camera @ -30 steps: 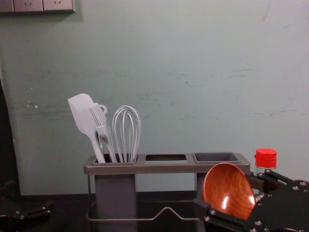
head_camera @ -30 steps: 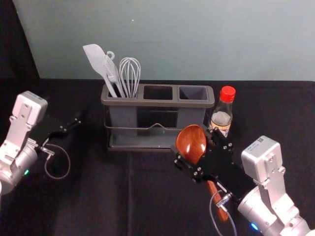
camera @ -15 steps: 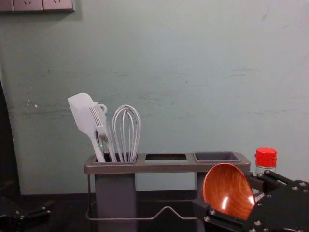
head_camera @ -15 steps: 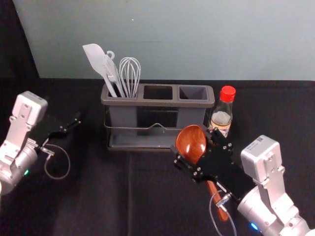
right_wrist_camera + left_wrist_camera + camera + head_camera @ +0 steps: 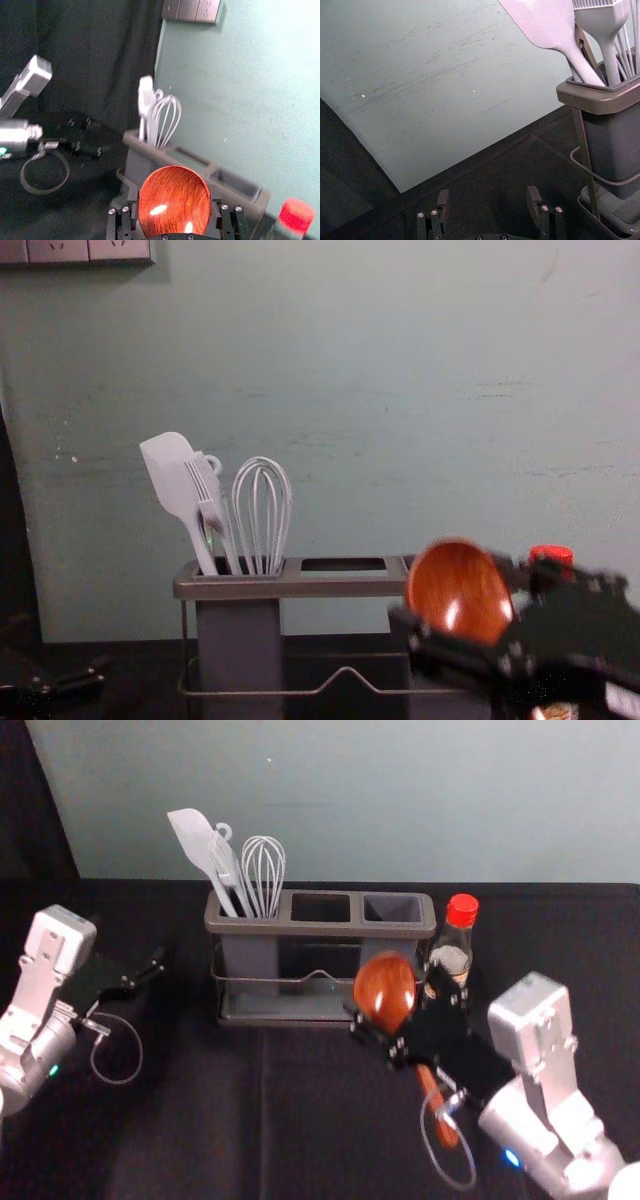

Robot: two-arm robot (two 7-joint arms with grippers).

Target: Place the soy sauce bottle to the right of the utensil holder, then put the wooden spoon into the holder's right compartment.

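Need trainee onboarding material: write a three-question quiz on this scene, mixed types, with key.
1. True or false: the soy sauce bottle stands to the right of the utensil holder.
2. What grips the wooden spoon?
A) left end effector
B) right end effector
C) neither
3. Fill in: the whisk stands in the holder's ____ compartment.

Key: 1 true; 2 B; 3 left

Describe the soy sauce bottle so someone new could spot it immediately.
Find the long gray utensil holder by the wall. Just off its right end stands the soy sauce bottle, partly behind the right gripper, which holds the wooden spoon. Its bright red cap sets it apart from both.
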